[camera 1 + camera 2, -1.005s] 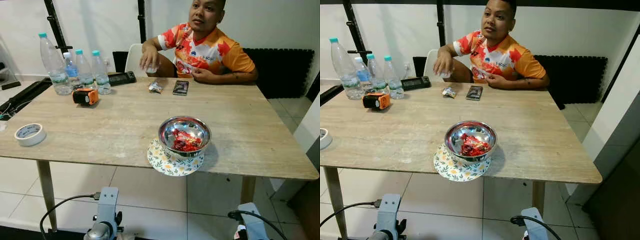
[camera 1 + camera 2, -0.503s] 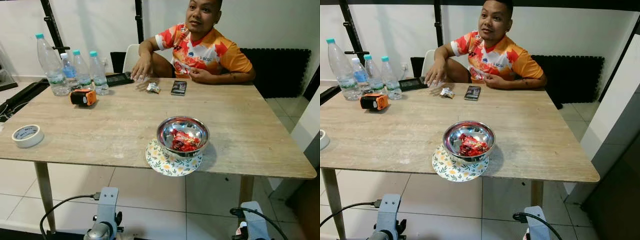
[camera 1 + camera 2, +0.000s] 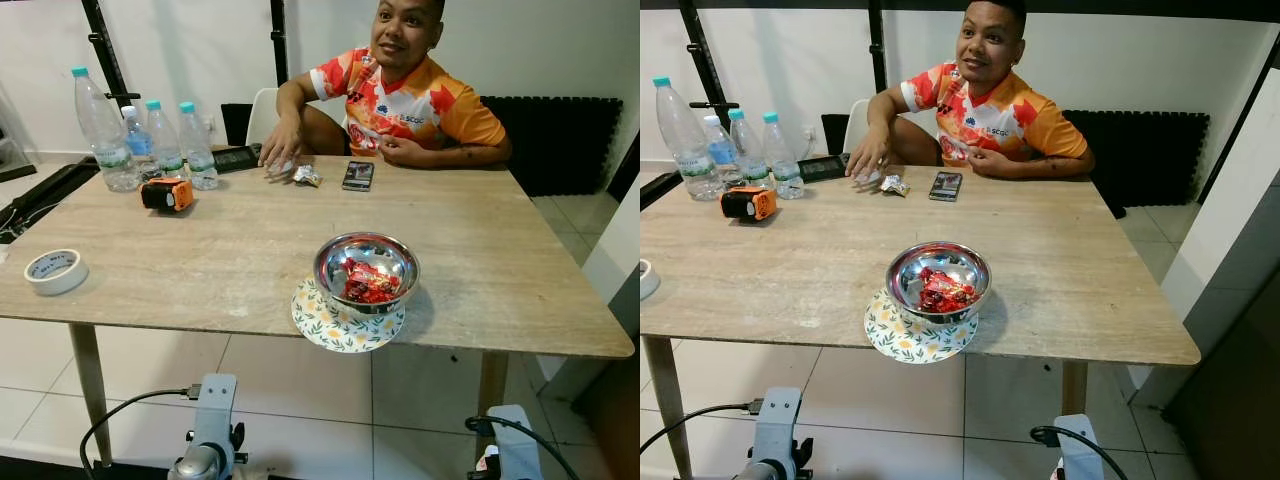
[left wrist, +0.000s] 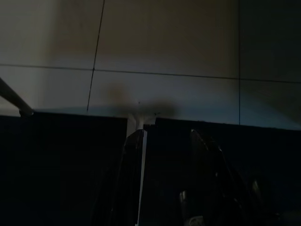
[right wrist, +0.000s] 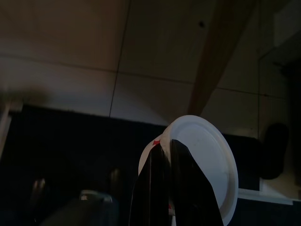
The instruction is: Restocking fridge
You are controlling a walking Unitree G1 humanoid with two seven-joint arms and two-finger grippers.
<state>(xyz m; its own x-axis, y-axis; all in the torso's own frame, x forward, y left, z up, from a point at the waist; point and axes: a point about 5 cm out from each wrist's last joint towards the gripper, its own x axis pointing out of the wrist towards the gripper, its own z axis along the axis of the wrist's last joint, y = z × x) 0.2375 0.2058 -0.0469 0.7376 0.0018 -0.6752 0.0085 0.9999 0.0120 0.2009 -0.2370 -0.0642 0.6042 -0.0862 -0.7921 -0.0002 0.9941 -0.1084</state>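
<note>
Restocking looks barely begun, judging from how things lie. Both arms hang low, below the near edge of the table (image 3: 120, 300), and nothing for the fridge is on its way anywhere. No fridge can be made out in the head views, so where the goods must go is unknown from here.

The right gripper (image 5: 170, 155) holds a white round tub (image 5: 207, 160), its two black fingers pressed narrow together against the tub's rim, over dim floor tiles beside a wooden table leg (image 5: 211, 70). The left gripper (image 4: 164, 155) hangs idle in the shade; its two fingers seem to stand a little apart with nothing between them, though the picture is very dark.

Well above and ahead of both grippers, on the tabletop, stands a steel bowl (image 3: 367, 272) of red-wrapped sweets on a flowered mat (image 3: 335, 325). Far beyond the left gripper, at the back corner, stand four water bottles (image 3: 150, 140), the likeliest stock for a fridge, untouched. Near them lie an orange device (image 3: 168, 193) and a tape roll (image 3: 55, 270).

A person (image 3: 400, 95) sits at the far side, one hand (image 3: 282, 150) resting on the table near a small wrapper (image 3: 307, 176) and a phone (image 3: 358, 175).

Hard to read: the tub's lower edge is cut off, a small red mark by the fingers cannot be identified, and dark shapes below the left gripper stay unclear.
</note>
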